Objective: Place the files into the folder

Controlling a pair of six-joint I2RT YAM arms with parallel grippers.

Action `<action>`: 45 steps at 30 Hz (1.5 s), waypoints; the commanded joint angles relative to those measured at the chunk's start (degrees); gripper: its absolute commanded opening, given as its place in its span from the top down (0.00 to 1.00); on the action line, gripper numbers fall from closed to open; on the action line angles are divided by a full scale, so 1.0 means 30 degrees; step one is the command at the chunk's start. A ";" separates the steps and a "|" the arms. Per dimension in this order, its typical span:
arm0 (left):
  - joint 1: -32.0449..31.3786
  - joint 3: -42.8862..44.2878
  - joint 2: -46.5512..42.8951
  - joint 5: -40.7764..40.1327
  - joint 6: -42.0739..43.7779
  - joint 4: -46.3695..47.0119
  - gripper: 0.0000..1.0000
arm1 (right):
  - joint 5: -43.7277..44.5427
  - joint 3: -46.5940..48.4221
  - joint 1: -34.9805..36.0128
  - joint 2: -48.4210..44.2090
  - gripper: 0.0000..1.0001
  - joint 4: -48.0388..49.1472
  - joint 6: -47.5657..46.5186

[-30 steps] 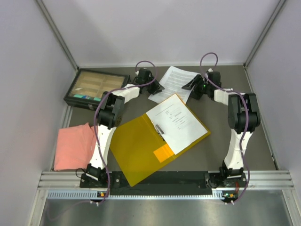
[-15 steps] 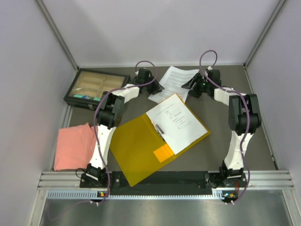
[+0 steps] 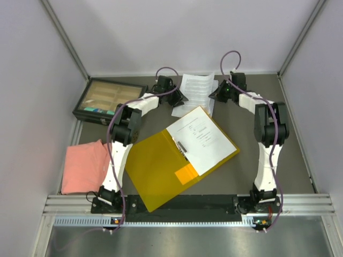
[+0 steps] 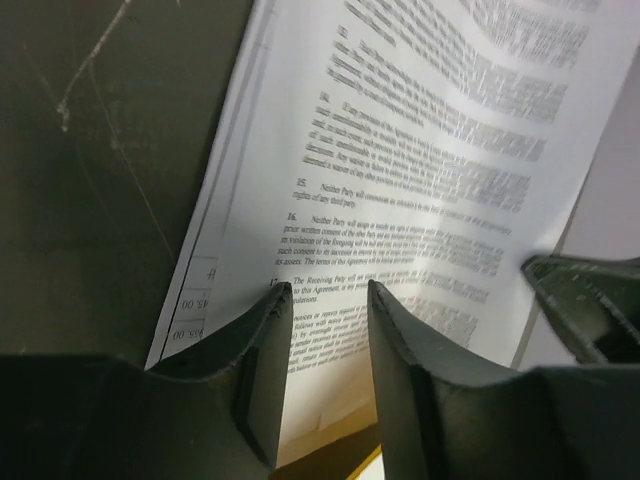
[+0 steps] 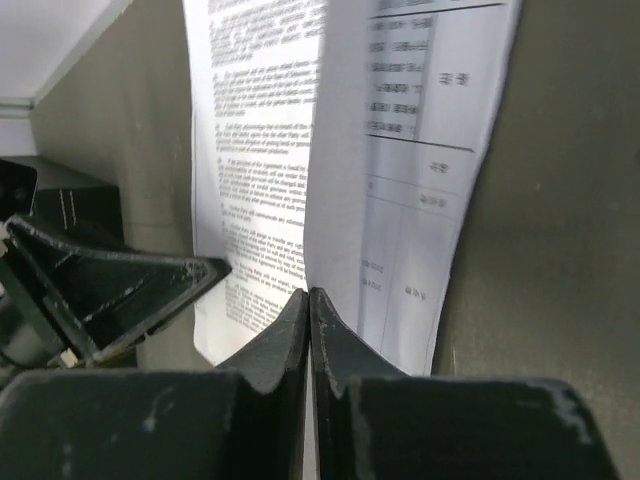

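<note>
The yellow folder (image 3: 155,171) lies open mid-table with a printed white sheet (image 3: 201,139) on its right half. More files (image 3: 197,85) lie at the back, between both grippers. My right gripper (image 3: 214,95) (image 5: 308,293) is shut on the right edge of the top sheet (image 5: 400,150), which bows upward from the pinch. The text page under it (image 5: 255,150) stays flat. My left gripper (image 3: 178,99) (image 4: 325,290) is open over the left part of the files (image 4: 400,150), with paper and the yellow folder's edge showing between its fingers.
A black compartment box (image 3: 110,100) sits at the back left. A pink cloth (image 3: 83,166) lies at the left front. Grey walls close in the back and sides, and an aluminium rail (image 3: 187,206) runs along the near edge.
The right gripper has slid left and back and closed on the sheet's edge, bunching the loose sheets narrower. The left gripper's jaws have spread a little.
</note>
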 commanded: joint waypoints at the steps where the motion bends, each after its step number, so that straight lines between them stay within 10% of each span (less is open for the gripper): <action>1: 0.0038 0.1008 0.0115 0.0300 0.1603 -0.2286 0.56 | 0.2103 0.2431 0.0084 -0.0041 1.00 -0.1967 -0.2395; 17: 0.0096 0.1832 -0.4776 0.0358 0.4650 -0.5773 0.44 | 0.7171 0.2636 -0.0180 -0.5806 1.00 -0.6160 -0.8663; 28: 0.0096 -0.4432 -1.2269 0.1207 0.5647 -0.4958 0.43 | 0.8582 0.4602 0.1426 -1.0436 1.00 -1.1637 -1.1655; 45: -0.0109 -1.8910 -2.1097 0.2645 0.4856 -0.1732 0.43 | -0.2957 -0.1166 0.6032 -1.6735 1.00 -1.3401 -0.9313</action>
